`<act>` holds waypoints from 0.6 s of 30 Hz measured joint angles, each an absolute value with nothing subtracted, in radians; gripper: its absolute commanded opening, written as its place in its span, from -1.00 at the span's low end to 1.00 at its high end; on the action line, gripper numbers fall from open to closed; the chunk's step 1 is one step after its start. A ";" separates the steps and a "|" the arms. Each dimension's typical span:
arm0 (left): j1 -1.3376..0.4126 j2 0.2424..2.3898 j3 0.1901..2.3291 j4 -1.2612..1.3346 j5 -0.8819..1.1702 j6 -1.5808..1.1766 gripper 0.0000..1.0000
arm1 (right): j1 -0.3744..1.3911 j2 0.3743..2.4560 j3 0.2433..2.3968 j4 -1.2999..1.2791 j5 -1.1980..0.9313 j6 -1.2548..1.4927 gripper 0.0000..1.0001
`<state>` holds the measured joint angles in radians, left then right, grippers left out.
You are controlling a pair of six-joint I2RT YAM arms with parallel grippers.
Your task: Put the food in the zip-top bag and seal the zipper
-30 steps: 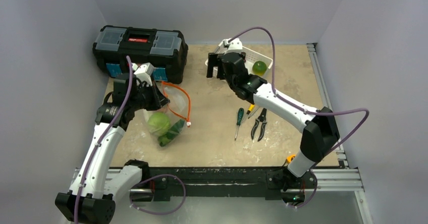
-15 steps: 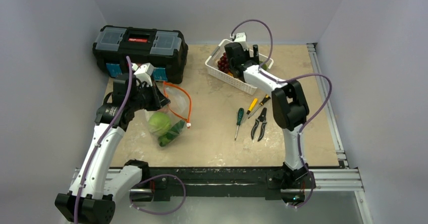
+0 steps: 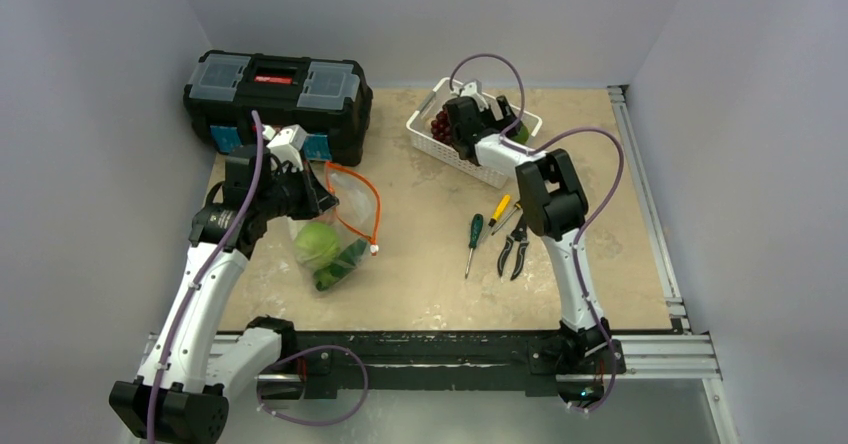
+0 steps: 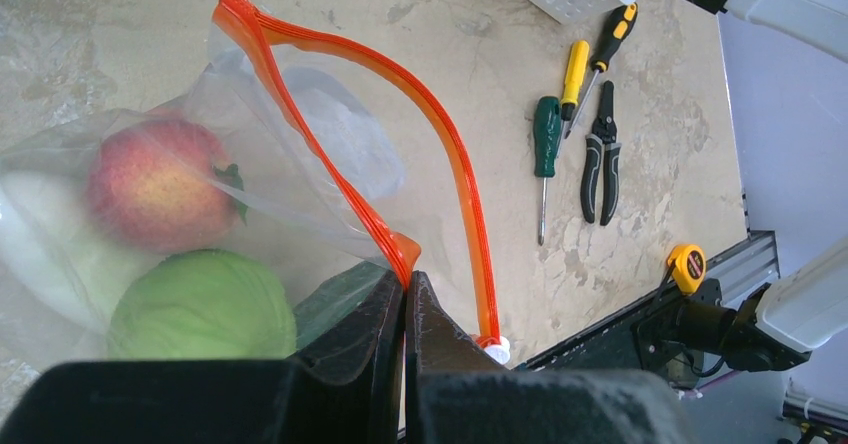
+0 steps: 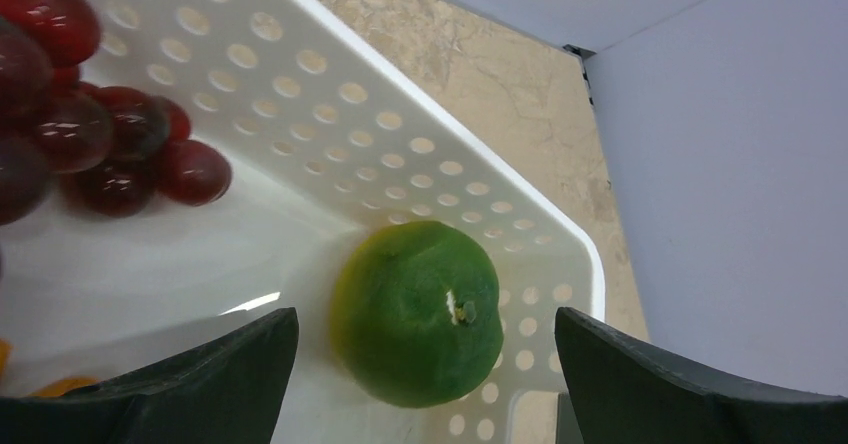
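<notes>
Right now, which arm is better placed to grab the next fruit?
Right: the right claw hovers open over the green citrus in the basket; the left claw is shut on the zipper.

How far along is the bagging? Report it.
Done: peach, cabbage and cucumber sit in the bag. In hand: left pincer grips the bag's rim, zipper open; right pincer gapes over the green citrus in the basket. Left: bag it, perhaps the grapes, seal.

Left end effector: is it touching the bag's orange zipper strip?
Touching. Left wrist view shows the left end effector shut on the zipper, the orange strip's fold pinched between its fingertips.
</notes>
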<state>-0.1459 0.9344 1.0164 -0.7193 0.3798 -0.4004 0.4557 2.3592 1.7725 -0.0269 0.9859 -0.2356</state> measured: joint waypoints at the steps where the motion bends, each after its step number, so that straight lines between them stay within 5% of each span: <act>1: -0.146 0.935 1.016 -0.719 0.381 -0.400 -1.00 | 0.448 2.364 1.775 -0.019 0.989 -0.244 0.98; 18: -0.146 0.941 1.016 -0.719 0.388 -0.400 -1.00 | 0.408 2.431 1.809 0.023 0.996 -0.245 0.75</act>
